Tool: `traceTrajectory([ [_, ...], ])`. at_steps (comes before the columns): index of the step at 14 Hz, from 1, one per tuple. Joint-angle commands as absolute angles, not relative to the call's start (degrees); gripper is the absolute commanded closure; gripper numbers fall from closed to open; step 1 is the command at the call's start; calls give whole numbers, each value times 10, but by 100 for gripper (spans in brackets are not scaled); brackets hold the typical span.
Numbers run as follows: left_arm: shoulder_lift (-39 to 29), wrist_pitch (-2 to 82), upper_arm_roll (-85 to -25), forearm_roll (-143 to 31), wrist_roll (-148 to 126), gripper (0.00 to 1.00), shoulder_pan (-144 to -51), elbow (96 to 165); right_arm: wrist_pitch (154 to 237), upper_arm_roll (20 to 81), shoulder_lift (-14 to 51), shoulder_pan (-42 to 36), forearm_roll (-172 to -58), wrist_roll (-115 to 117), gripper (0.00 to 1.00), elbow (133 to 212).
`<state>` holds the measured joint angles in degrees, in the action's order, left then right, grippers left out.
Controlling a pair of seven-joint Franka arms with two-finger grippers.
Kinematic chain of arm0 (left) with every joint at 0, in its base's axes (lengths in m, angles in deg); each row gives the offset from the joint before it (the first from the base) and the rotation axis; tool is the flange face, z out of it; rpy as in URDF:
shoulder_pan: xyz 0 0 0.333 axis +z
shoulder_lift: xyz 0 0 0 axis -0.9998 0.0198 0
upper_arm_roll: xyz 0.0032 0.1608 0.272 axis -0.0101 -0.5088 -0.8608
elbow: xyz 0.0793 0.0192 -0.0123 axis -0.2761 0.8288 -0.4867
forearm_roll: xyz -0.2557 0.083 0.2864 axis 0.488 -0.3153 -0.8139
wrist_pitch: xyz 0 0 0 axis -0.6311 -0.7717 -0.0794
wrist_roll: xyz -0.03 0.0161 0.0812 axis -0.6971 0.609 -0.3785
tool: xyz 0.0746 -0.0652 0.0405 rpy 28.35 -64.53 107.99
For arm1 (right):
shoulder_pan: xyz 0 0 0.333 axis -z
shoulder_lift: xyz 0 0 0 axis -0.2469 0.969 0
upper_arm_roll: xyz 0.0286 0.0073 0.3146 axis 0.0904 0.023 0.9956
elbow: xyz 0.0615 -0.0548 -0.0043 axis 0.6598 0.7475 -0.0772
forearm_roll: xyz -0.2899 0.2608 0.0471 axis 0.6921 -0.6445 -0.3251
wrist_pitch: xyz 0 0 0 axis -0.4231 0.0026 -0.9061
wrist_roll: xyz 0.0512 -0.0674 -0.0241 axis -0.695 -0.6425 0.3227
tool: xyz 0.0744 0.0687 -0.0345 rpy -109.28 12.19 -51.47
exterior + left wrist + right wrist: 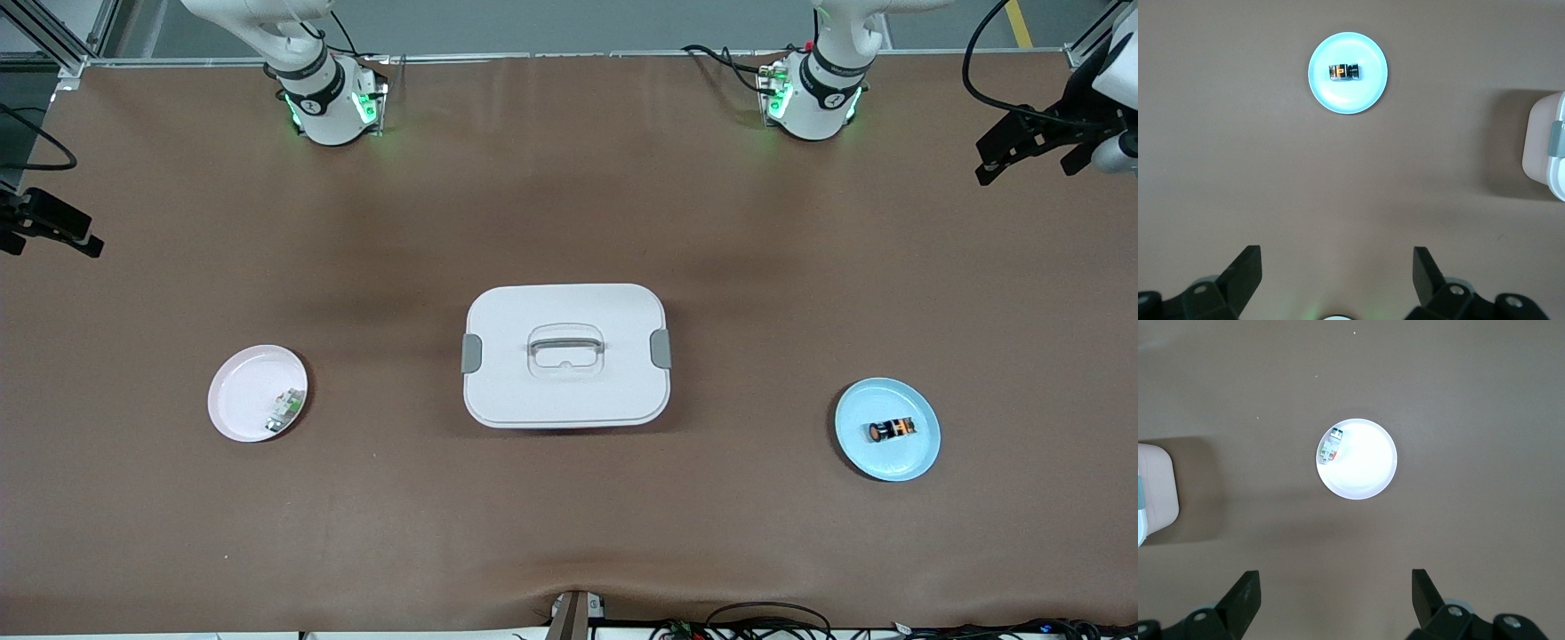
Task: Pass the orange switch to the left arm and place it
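Orange switch (892, 430) lies on the blue plate (925, 453) toward the left arm's end of the desk (569, 533), well apart from the box (565, 356). Left claw (1337, 280) and right claw (1335, 600) both hang open, empty, high above the desk.

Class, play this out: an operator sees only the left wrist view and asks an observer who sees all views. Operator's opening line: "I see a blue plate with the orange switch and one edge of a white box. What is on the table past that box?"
Observer: A pink plate, toward the right arm's end of the table.
Operator: Anything on it?
Observer: A small green-and-white part, at its rim.
Operator: Where is the right pincer?
Observer: The right pincer hangs open above that pink plate.
Operator: Is the box open?
Observer: No, the box has its lid on, a grey clip on each side.
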<state>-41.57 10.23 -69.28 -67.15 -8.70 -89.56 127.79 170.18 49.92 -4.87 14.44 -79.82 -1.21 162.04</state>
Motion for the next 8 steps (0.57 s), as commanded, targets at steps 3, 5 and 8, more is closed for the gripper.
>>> traceTrajectory([
  [3, -411, 92, -699, -664, -88, 0, -900, 1271, 1692, 507, -44, 154, -792, -14, 0, 1607],
  [5, -399, 88, -700, -664, -87, 0, -899, 1268, 1692, 507, -44, 154, -792, -14, 0, 1607],
  [8, -381, 73, -701, -690, -91, 0, -900, 1239, 1692, 507, -44, 154, -792, -14, 0, 1607],
])
